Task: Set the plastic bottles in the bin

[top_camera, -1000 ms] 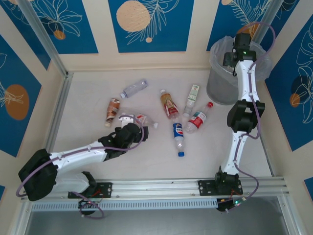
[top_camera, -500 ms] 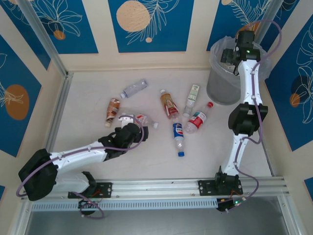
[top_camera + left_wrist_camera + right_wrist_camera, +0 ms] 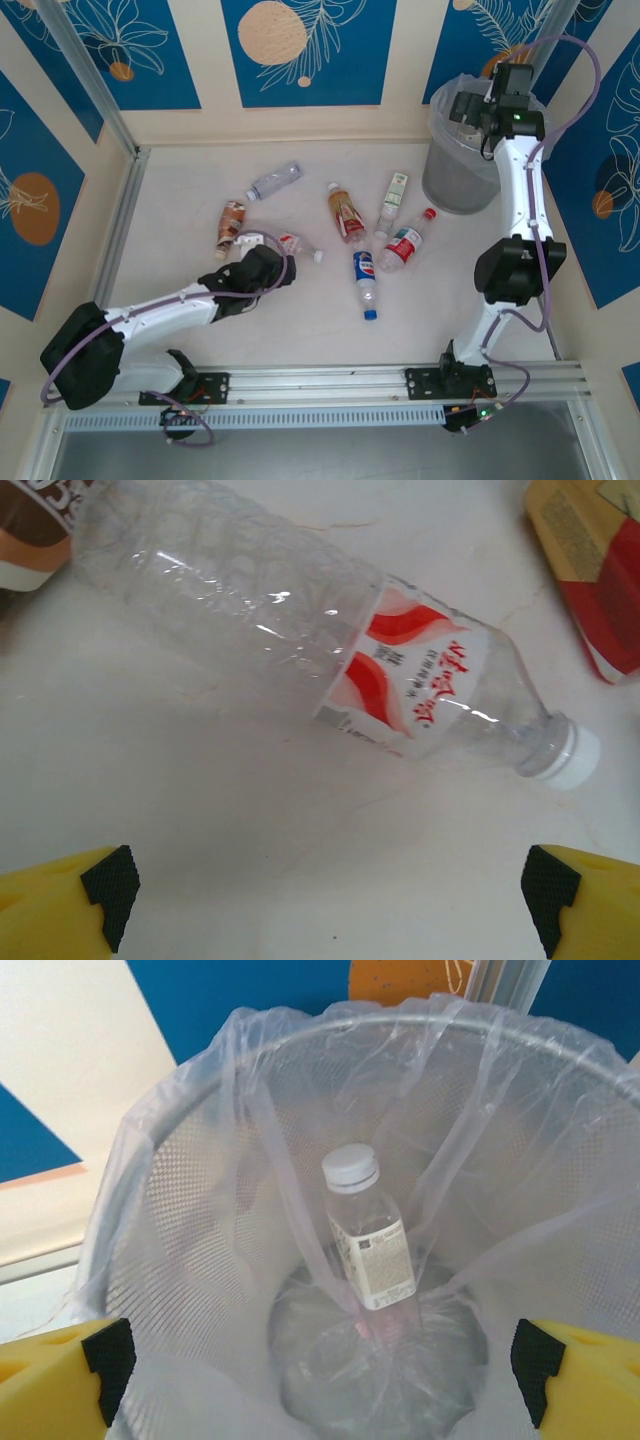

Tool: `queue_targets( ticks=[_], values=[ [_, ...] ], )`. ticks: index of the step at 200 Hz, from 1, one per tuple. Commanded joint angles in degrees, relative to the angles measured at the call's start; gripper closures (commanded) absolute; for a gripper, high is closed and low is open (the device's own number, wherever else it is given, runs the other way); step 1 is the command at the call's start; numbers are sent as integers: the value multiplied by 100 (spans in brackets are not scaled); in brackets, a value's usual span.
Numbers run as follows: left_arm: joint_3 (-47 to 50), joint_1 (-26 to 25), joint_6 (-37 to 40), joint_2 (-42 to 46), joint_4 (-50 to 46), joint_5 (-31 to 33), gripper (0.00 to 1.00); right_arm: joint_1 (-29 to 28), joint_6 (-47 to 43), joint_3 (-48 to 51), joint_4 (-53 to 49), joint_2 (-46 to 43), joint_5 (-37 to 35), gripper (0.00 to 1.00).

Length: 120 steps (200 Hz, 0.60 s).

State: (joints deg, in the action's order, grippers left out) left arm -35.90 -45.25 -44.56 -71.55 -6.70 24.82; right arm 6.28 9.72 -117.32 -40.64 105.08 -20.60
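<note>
In the past second the left gripper (image 3: pixel 320 895) has edged toward the red-white bottle (image 3: pixel 400 690), and the right arm's elbow has swung outward as its jaws spread over the bin (image 3: pixel 170 1220). The left jaws stand wide and released, gripping nothing. The red-white bottle lies on its side on the table (image 3: pixel 200 810) just ahead of them, clear of both pads, its white cap toward the right jaw. A brown-label bottle (image 3: pixel 30 525) lies beyond the left jaw, a red-and-yellow bottle (image 3: pixel 590 580) beyond the right. Farther right, the right gripper (image 3: pixel 320 1360) hangs released above the bin, where a white-capped bottle (image 3: pixel 368 1250) stands cap up, straight ahead between the jaws.
</note>
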Motion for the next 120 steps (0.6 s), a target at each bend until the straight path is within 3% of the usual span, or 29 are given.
queue_targets(
  ticks=[1, 51, 75, 96, 120],
  values=[
    [-208, 314, 1, 179, -383, -259, 0, -113, 290, 686, 705, -690, 292, 1],
    [-494, 1454, 858, 390, -1236, -1051, 1, -267, 728, 2199, 1712, -1940, 979, 1],
    [-417, 2062, 1313, 585, -1282, -1563, 1, -316, 828, 2801, 1946, -2455, 1763, 0],
    [-390, 2470, 1679, 661, -1340, -1675, 1, -387, 793, 3426, 2236, -2948, 2701, 0],
    [-459, 2721, 1909, 553, -1538, -1365, 1, -529, 923, 4146, 2669, -3432, 3123, 1]
  ],
)
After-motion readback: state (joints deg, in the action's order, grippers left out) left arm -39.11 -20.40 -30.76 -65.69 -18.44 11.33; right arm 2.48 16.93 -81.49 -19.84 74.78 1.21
